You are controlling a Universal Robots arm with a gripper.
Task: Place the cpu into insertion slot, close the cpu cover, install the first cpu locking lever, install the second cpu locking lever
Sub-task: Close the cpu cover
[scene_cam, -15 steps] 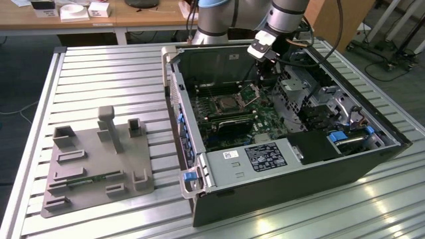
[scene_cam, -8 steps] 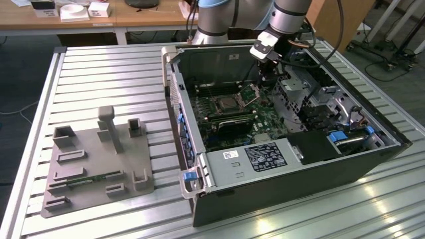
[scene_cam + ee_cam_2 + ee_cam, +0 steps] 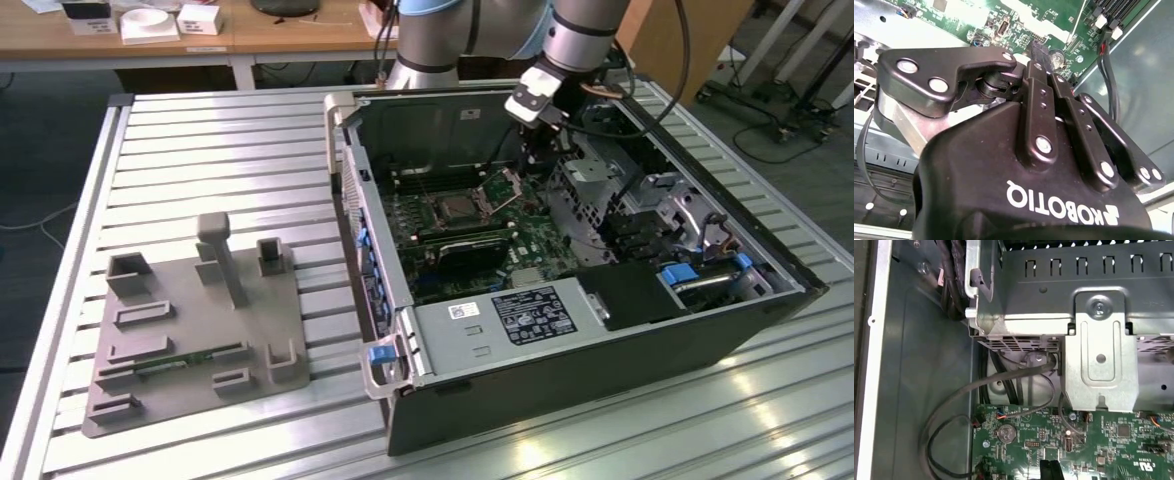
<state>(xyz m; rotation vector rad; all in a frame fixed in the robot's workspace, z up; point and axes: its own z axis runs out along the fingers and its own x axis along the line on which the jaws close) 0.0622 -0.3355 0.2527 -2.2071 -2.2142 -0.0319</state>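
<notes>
In the exterior view the open computer case (image 3: 574,390) lies on the slatted table. The insertion slot (image 3: 454,208) sits amid the green board, with a greyish square in its middle; I cannot tell whether that is the cpu. The cpu cover (image 3: 506,184) stands tilted up at the slot's edge on the exterior view's right. My gripper (image 3: 534,156) hangs inside the case just behind and above the raised cover. In the second wrist view the gripper (image 3: 1036,48) has its fingers drawn together, with nothing visible between them. Its dark fingertips (image 3: 1051,471) hover over the board.
A silvery drive cage (image 3: 1101,365) and black cables (image 3: 954,405) lie close to the gripper, with a coin battery (image 3: 1006,432) on the board. A silvery-grey box (image 3: 627,295) fills the case's near corner. A grey fixture plate (image 3: 200,330) rests on the table.
</notes>
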